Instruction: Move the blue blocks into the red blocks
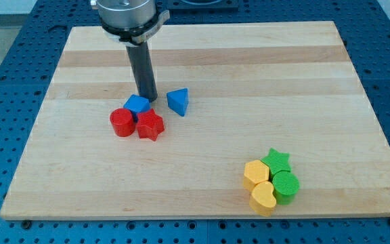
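A red cylinder (121, 123) and a red star block (150, 125) sit side by side left of the board's middle. A blue block (136, 104) touches both red blocks from the view's top. A blue triangular block (178, 102) lies apart, a little to the view's right of them. My tip (147, 99) stands on the board just to the view's upper right of the blue block, between it and the blue triangular block.
A green star block (276, 161), a green cylinder (286, 186), a yellow block (256, 173) and a yellow heart block (263, 198) cluster at the view's lower right. The wooden board (249, 74) lies on a blue perforated table.
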Motion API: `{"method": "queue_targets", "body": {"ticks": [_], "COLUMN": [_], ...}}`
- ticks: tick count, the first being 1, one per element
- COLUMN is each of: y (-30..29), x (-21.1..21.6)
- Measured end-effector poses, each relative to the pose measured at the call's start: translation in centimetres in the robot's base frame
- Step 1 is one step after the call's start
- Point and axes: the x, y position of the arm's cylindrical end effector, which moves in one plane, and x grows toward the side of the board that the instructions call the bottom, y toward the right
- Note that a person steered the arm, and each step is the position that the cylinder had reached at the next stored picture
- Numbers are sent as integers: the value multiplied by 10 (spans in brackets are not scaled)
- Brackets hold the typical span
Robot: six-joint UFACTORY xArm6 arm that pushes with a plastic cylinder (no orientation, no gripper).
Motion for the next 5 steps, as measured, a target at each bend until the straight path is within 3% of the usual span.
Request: {"method": "queue_targets", "body": {"ticks": [2, 5], "y": [76, 72], "x": [-34, 11]}}
